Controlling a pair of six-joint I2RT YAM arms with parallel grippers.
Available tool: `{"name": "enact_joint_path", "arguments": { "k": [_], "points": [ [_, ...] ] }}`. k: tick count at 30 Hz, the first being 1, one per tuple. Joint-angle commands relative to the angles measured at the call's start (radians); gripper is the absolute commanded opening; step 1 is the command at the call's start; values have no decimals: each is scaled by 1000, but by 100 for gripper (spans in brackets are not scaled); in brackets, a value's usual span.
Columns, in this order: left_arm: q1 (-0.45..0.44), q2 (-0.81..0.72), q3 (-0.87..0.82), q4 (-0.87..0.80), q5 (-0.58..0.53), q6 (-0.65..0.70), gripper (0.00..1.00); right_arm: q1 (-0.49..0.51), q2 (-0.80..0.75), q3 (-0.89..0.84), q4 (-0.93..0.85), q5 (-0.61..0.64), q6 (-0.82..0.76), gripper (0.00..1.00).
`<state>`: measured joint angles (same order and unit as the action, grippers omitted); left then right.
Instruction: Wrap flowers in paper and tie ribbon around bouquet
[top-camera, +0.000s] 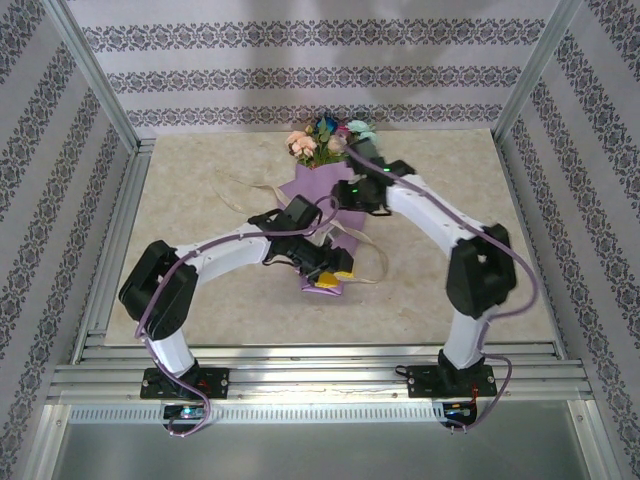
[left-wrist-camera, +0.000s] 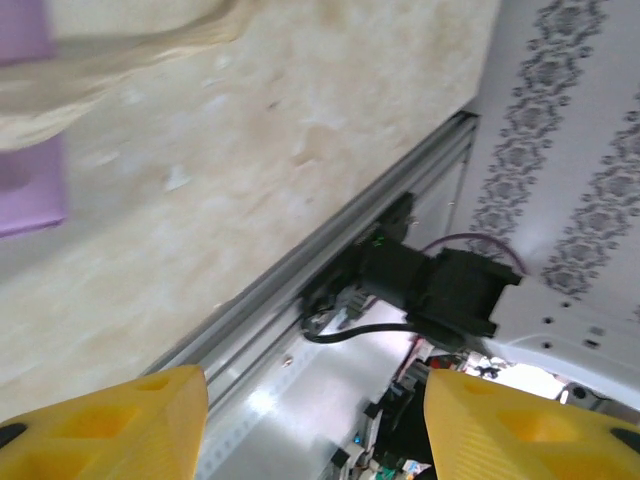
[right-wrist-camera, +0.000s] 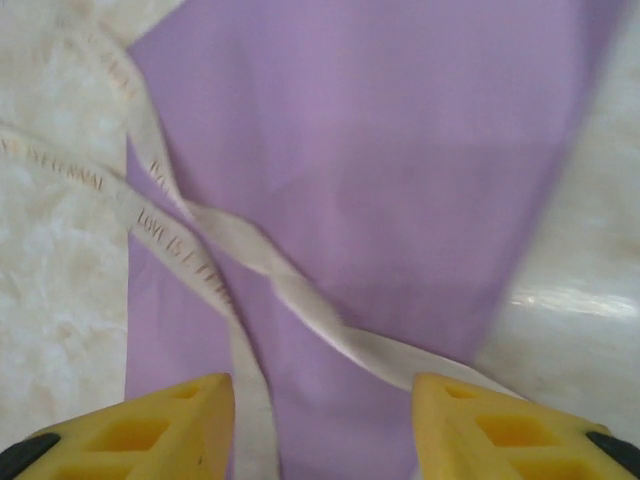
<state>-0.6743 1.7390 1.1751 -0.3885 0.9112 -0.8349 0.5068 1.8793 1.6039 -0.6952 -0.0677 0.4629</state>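
The right gripper (right-wrist-camera: 320, 400) stands open, its yellow fingers (right-wrist-camera: 170, 420) apart just above the ribbon (right-wrist-camera: 290, 285), whose two strands cross over the lilac paper (right-wrist-camera: 380, 150). The left gripper (left-wrist-camera: 312, 405) is also open and empty, over the table (left-wrist-camera: 250, 150) near the narrow end of the bouquet (top-camera: 320, 185). The flowers (top-camera: 325, 138) lie at its far end.

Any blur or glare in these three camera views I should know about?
Top external: evenly lit, glare on the near metal rail. Left wrist: the ribbon and paper at upper left are blurred. Right wrist: ribbon lettering is sharp, the paper smears along its right edge, a shiny patch on the table.
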Motion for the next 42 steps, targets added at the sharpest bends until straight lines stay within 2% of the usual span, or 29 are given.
{"name": "enact_joint_path", "arguments": {
  "k": [1,5,8,12,16,22,24,27,28,34,37,42],
  "points": [
    [5,-64,-35,-13,-55,34,60,69,113,68,-118,93,-85,55],
    [37,-150,-80,15,-152,-30,57,93,187,112,-149,224,-102,58],
    [111,-236,-123,51,-211,-109,54,91,200,128,-150,297,-135,61],
    [232,-275,-176,107,-222,-214,50,87,229,148,-151,304,-177,61],
    [293,-223,-182,165,-207,-273,49,74,279,178,-162,275,-184,59],
    [297,-103,-74,82,-256,-279,49,47,326,225,-167,229,-170,48],
    [296,-60,-36,68,-280,-287,48,40,334,241,-169,219,-158,34],
    [290,15,35,45,-291,-287,44,27,322,247,-171,212,-126,4],
    [285,43,67,18,-299,-272,44,23,304,240,-168,216,-109,0],
    [232,187,269,-212,-404,-156,44,-9,133,149,-120,211,-25,0],
    [210,239,326,-262,-449,-130,46,-44,48,86,-119,220,16,0],
    [180,338,450,-334,-514,-90,52,-137,-99,-47,-99,166,81,0]
  ]
}}
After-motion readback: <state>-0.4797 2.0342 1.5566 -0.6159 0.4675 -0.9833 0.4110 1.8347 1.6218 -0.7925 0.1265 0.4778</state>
